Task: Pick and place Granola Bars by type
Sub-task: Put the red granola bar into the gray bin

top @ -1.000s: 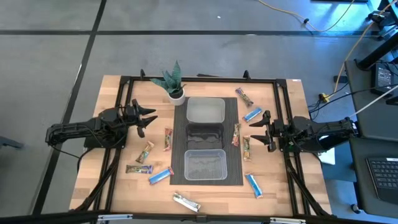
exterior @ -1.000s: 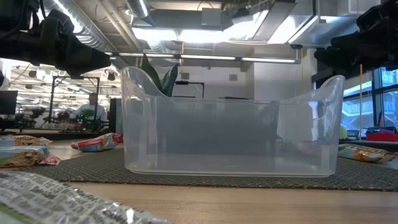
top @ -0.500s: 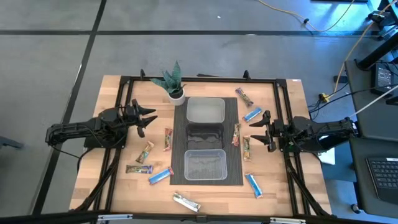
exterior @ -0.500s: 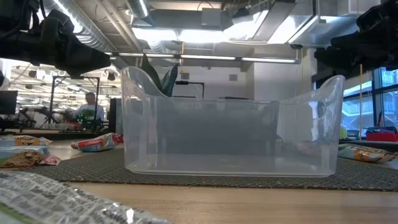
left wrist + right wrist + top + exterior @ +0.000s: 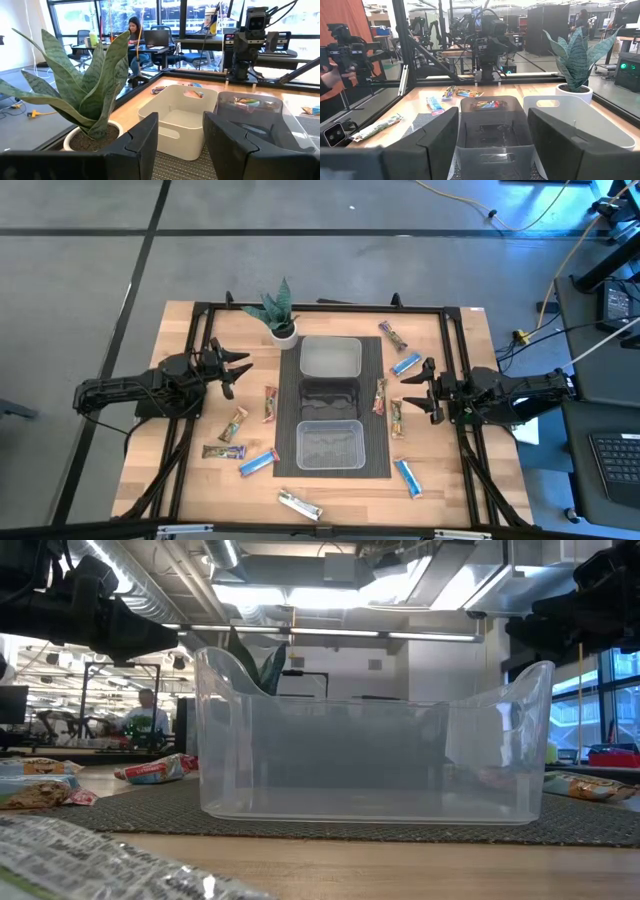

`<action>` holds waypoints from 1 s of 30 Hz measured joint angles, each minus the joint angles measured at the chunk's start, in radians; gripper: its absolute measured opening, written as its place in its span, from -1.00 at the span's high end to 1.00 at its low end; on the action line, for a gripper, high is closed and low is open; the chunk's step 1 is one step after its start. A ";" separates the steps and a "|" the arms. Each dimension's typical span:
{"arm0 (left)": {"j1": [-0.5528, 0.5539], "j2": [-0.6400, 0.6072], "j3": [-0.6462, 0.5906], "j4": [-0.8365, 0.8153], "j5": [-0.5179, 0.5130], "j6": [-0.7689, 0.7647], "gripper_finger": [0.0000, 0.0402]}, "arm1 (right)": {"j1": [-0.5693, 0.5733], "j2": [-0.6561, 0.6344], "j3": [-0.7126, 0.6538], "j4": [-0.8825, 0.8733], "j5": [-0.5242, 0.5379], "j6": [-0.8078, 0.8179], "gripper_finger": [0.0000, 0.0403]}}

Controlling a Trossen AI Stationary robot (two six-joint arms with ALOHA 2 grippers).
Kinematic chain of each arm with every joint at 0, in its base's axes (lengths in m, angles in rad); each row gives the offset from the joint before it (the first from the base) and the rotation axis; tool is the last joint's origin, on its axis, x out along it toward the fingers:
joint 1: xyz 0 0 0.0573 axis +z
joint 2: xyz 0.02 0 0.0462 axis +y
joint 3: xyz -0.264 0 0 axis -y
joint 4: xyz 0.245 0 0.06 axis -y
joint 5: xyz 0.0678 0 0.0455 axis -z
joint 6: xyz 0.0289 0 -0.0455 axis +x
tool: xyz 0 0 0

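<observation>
Between left hand point(image 5: 232, 370) and right hand point(image 5: 418, 388) (both part open, empty): Granola Bars point(image 5: 270, 404) scattered, untouched.

Glossy wrapped Granola Bars point(image 5: 258, 462) lie on matt wooden table point(image 5: 440, 510) beside clear plastic bin point(image 5: 329, 445).

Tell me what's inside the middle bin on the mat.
The middle bin appears to hold nothing; the colourful granola bar seen from the right wrist view lies behind it. From above the dark bin interior is seen to be empty.
</observation>
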 joint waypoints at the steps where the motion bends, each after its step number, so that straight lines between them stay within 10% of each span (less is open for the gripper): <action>1: 0.000 0.000 0.000 0.000 0.000 0.000 0.26 | 0.000 0.000 0.000 0.000 0.000 0.000 -0.20; 30: 0.000 0.000 0.000 0.008 -0.002 -0.001 0.26 | 0.000 0.000 0.000 0.000 0.001 -0.074 -0.20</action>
